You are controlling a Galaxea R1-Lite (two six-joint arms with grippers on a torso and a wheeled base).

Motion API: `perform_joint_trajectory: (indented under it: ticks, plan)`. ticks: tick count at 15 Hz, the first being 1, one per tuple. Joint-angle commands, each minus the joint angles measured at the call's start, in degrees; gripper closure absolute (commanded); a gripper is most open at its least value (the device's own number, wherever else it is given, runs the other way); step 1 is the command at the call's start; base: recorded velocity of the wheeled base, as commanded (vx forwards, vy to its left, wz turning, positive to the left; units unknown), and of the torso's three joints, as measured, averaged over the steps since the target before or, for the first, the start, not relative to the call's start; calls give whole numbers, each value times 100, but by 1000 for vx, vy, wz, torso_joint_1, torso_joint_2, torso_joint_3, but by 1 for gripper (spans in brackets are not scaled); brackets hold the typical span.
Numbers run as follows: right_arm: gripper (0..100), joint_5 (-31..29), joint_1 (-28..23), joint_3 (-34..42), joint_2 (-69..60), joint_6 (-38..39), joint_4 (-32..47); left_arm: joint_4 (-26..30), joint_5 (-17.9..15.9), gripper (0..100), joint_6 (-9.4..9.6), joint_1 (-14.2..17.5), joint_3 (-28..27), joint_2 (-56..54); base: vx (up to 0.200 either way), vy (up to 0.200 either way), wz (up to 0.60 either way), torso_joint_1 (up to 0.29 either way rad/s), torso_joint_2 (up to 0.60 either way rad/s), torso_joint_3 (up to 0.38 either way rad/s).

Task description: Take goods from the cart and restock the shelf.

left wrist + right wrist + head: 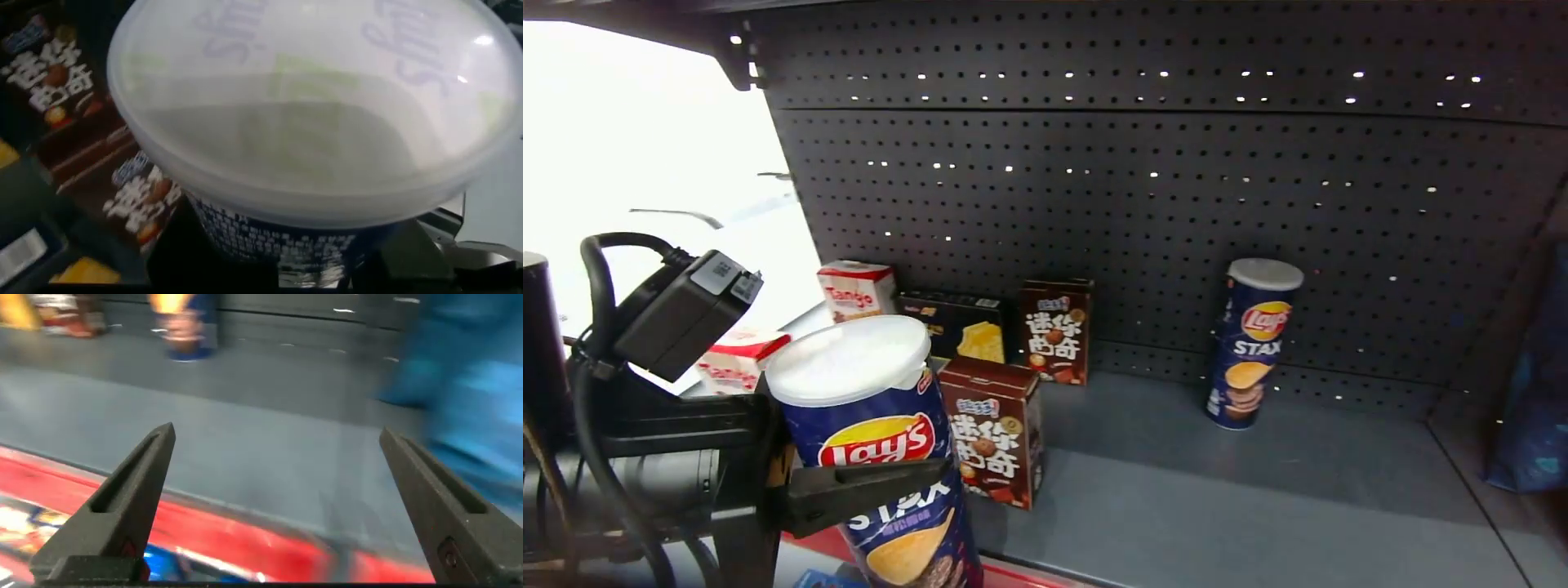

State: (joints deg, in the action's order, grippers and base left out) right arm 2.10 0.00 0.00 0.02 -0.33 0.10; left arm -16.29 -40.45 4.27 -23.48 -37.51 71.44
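— Blue chips can (pixel 874 425), white lid: where is it?
— Clamped upright in the left gripper (pixel 866 488), at the shelf's (pixel 1258 498) front edge, just beside a brown box (pixel 996 433)
— And the right gripper (pixel 278 498)?
— Jaws spread wide, nothing between them, over the shelf's red front strip (pixel 245 531); a second can (pixel 1252 343) stands near the pegboard (pixel 1176 204)

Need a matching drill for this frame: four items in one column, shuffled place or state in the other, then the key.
1. near chip can
2. far chip can
3. right gripper
4. front brown box

A. open, empty
B. standing by the back panel
C. clamped in the left gripper
D. on the shelf, next to the held can

Pairs: 1-C, 2-B, 3-A, 4-D
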Motion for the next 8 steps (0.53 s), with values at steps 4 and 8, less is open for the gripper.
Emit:
perform_joint_trajectory:
  ticks: [4,8]
  plan:
    - [0,1,0,0,-2,-2,-1,-24,2,100,4,1,-28,11,0,0,-600,2,2,2]
    - [0,1,0,0,-2,7,-1,-32,2,100,-5,28,-72,19,0,0,0,0,0,0]
